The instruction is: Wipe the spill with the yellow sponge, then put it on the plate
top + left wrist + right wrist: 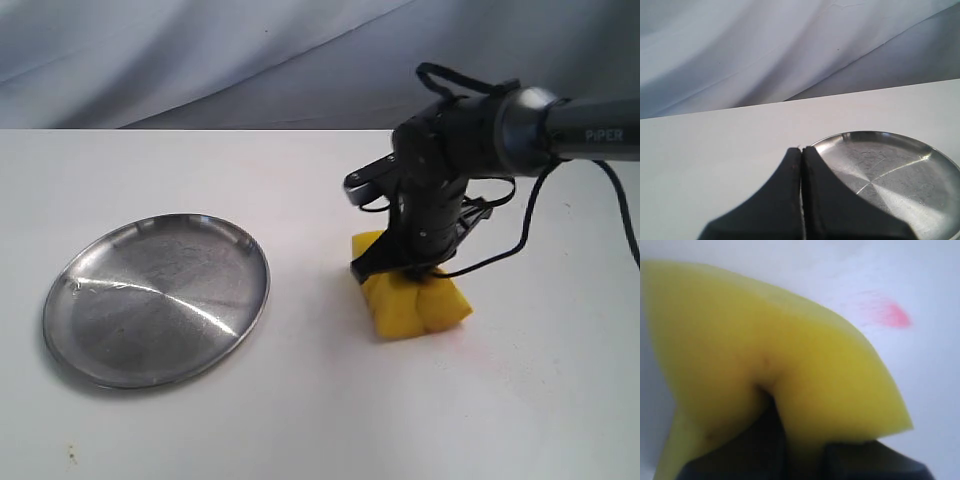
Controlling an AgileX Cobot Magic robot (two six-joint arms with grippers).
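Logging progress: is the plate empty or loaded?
Empty: the plate shows bare metal; the yellow sponge is on the table, pinched by the right pincer.

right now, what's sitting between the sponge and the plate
Nothing. In the exterior view, only a bare stretch of white table separates the yellow sponge from the plate.

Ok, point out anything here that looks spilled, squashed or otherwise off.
The thick yellow foam sponge is badly squashed: the right gripper pinches its middle, so it creases and bulges either side. A pink-red smear stains the white table beside it. The round silvery metal plate lies flat, nothing odd.
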